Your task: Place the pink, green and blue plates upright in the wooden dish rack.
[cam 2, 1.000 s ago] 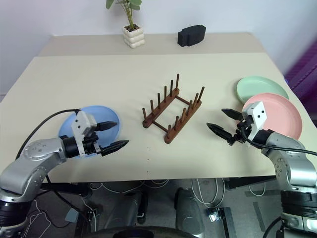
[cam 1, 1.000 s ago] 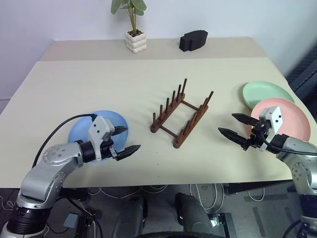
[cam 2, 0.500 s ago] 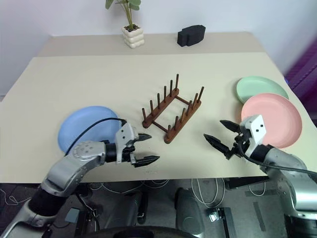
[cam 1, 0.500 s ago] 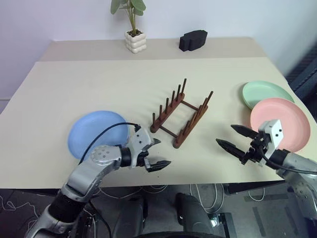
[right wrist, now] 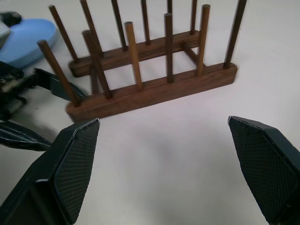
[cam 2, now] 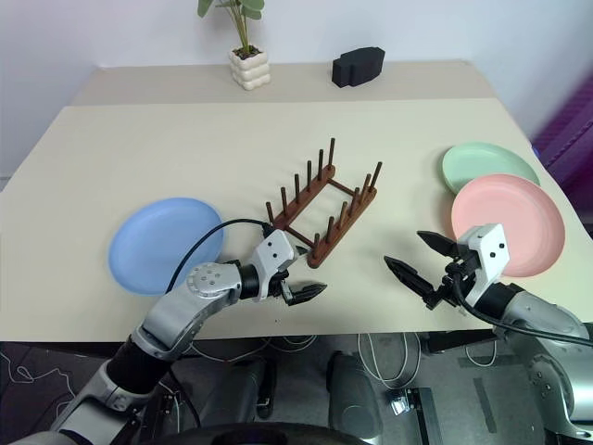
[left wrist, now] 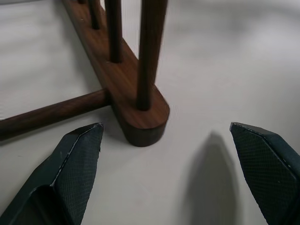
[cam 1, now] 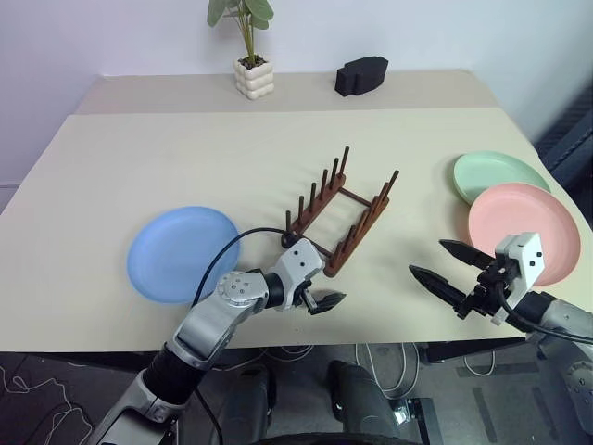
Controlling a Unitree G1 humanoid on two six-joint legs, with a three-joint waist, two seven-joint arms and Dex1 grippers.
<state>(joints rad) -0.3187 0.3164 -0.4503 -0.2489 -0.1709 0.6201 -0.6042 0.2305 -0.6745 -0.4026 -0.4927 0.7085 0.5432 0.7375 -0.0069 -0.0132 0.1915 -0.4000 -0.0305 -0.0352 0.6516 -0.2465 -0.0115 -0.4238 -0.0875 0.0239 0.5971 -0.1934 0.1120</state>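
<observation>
The left gripper (cam 1: 318,288) hovers spread and empty at the wooden dish rack's (cam 1: 339,210) near end, hiding one rail tip; right gripper (cam 1: 447,268) spread, empty, right of it.

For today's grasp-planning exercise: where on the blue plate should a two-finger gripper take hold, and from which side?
Probably the rim. The blue plate lies flat on the table, so only its shallow raised edge gives purchase. Approach low from the edge facing the wooden dish rack, nearest the open left gripper.
</observation>
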